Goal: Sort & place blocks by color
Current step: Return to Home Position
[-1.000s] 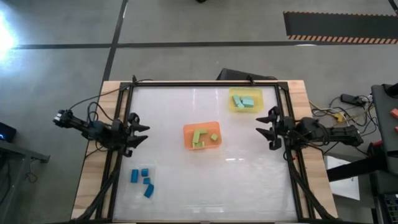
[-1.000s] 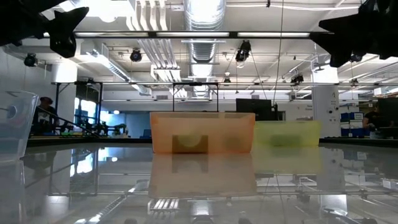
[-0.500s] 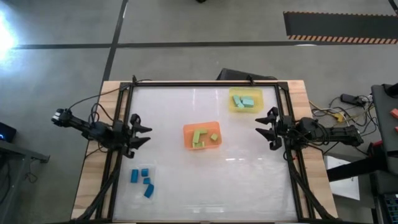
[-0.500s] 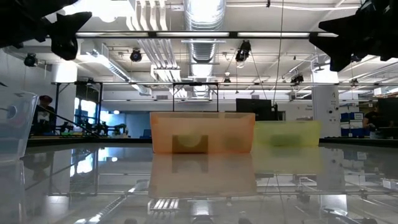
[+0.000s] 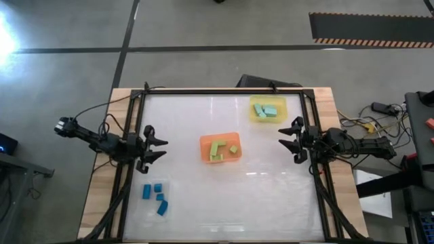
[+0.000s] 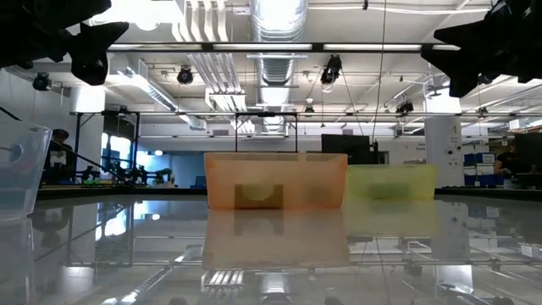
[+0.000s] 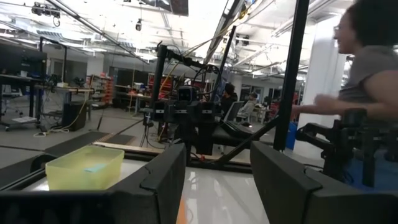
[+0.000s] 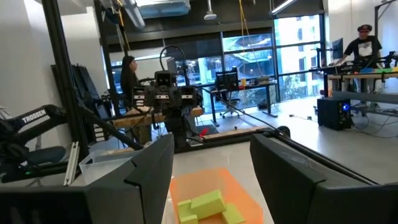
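sorting looks done: small yellow-green blocks point(image 5: 218, 148) in orange tray point(image 5: 203, 141), light teal blocks point(image 5: 268, 110) in yellow tray point(image 5: 253, 119), dark blue blocks point(image 5: 157, 195) in clear tray point(image 6: 19, 182), left end effector point(image 5: 156, 143) and right end effector point(image 5: 285, 140) both partly open, empty.

Both arms are matte black all over. The left arm point(image 5: 102, 141) and right arm point(image 5: 352, 144) are slim jointed links with chunkier joint housings, and thin black cables point(image 5: 91, 114) loop loosely off them. From above, the left gripper point(image 5: 161, 147) and right gripper point(image 5: 282, 140) look like two-pronged claws – up close the fingers point(image 8: 151, 167) are broad, flat-faced dark slabs. One dark link carries white "TROSSEN" lettering point(image 8: 34, 117).
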